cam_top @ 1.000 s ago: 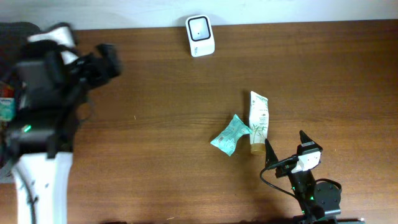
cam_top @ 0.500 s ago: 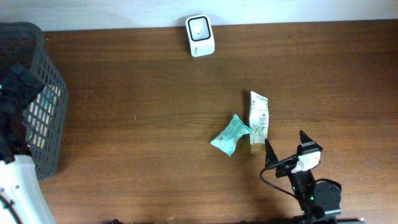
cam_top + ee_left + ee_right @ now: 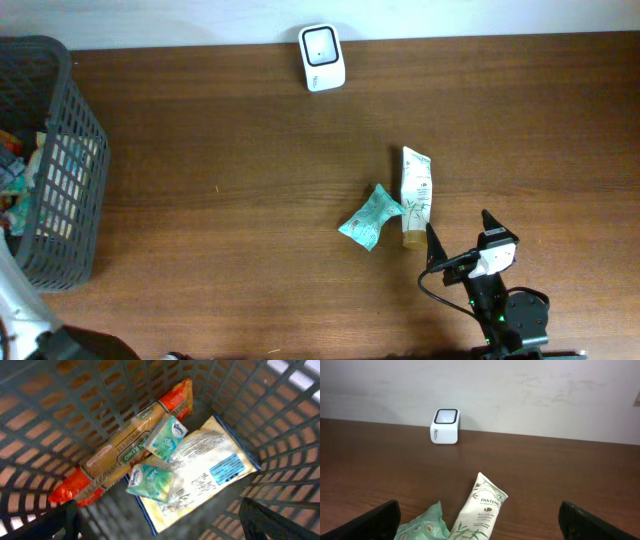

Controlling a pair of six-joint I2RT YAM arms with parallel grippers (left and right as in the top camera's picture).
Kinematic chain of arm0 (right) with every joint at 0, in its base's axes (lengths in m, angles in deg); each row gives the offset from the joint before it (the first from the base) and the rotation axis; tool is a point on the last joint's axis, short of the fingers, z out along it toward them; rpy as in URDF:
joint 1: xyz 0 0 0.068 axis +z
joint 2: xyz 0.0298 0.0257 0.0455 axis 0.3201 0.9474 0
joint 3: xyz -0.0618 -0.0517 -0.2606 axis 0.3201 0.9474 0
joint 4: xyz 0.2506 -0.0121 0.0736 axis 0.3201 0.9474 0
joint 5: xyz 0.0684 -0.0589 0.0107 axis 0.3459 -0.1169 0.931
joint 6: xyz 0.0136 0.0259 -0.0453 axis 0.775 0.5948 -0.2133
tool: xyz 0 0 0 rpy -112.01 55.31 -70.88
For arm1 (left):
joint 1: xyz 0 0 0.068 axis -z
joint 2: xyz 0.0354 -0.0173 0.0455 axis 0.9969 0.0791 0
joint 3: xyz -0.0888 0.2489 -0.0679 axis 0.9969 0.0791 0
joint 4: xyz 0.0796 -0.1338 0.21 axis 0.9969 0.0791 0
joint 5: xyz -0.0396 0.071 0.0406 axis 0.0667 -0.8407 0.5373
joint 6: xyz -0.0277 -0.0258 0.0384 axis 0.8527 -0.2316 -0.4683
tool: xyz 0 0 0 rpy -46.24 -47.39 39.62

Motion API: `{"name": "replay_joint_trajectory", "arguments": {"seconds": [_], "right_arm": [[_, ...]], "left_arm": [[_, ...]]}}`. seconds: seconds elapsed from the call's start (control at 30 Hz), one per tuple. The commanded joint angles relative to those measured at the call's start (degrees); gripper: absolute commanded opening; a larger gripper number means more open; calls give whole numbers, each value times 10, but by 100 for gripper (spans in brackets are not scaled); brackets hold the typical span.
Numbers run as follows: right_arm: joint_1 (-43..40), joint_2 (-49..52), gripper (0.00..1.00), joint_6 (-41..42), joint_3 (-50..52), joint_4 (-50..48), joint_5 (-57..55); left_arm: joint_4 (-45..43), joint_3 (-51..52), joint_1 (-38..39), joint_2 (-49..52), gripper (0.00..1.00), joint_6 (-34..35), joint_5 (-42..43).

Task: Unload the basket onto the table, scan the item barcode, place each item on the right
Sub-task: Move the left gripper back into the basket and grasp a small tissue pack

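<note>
While the left gripper (image 3: pixel 165 522) and right gripper (image 3: pixel 457 222) both show jaws apart, the Pantene tube (image 3: pixel 416 195) lies near the surface's (image 3: pixel 250 150) middle. It is probably light, soft and slick, so it is best gripped beside its cap (image 3: pixel 413 240).

worktop (image 3: pixel 250 180): brown wood | basket (image 3: pixel 75 200): dark mesh, left edge | inside: orange pasta pack (image 3: pixel 125 445), two tissue packs (image 3: pixel 167 441), white pouch (image 3: pixel 210 470) | wall (image 3: pixel 520 390): pale

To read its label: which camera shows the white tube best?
Right wrist view: the white tube lies close, brand name readable. Overhead shows it whole but tiny, beside a teal packet. Left wrist sees only inside a basket.
</note>
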Motion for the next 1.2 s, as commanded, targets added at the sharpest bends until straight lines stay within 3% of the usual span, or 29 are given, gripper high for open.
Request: {"name": "replay_joint_trajectory", "arguments": {"seconds": [0.0,0.57,0.9,1.07,1.17], "right_arm": [[-4,-3,99,2,3,2,3],[-4,-3,99,2,3,2,3],[-4,-3,99,2,3,2,3],[-4,-3,99,2,3,2,3],[-4,-3,99,2,3,2,3]], "left_arm": [[-12,-5,-2,36,96,-99,-3],[-44,-5,-17,172,84,-167,-7],[-64,-5,-17,257,54,-167,-2],[-72,-5,-16,287,50,-167,-2],[-76,-5,-17,288,29,-167,-3]]}}
